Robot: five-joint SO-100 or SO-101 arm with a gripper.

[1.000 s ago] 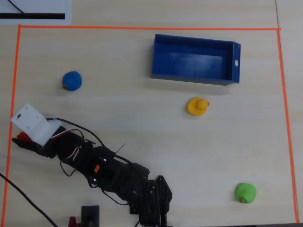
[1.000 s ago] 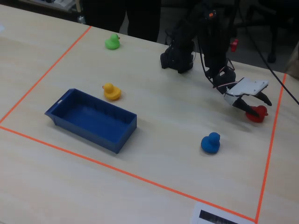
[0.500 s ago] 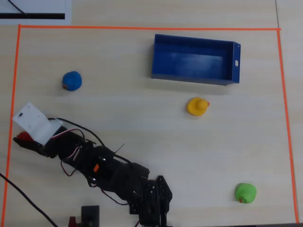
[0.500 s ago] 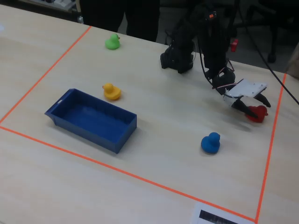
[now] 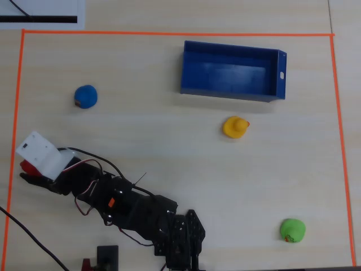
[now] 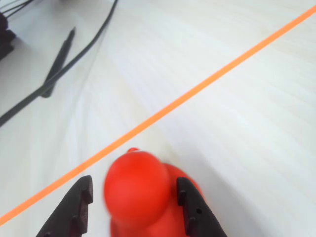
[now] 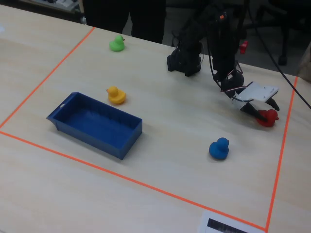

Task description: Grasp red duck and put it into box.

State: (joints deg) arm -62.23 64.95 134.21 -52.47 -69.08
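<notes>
Where the claw [image 6: 133, 197] reaches down near the orange tape line [image 6: 197, 94], we see its two dark fingers [image 6: 190, 202] standing either side of the red duck [image 6: 136, 190] in the wrist view, narrowly spread around it; whether the pads press the toy we cannot tell, since the duck is blurred and its lower body is cut off by the picture's bottom edge. From overhead the white wrist housing [image 5: 40, 153] hides most of the duck, leaving only a red sliver [image 5: 26, 166] by the table's left edge. We find the duck clearer in the fixed view [image 7: 267, 117], resting on the table under the claw [image 7: 265, 111]. Farther out lie a blue duck [image 5: 86, 96], a yellow duck [image 5: 234, 127] and a green duck [image 5: 293, 230]. Toward the far edge stands the box [image 5: 282, 73], with a small white mark on its short side that is too small to read.
</notes>
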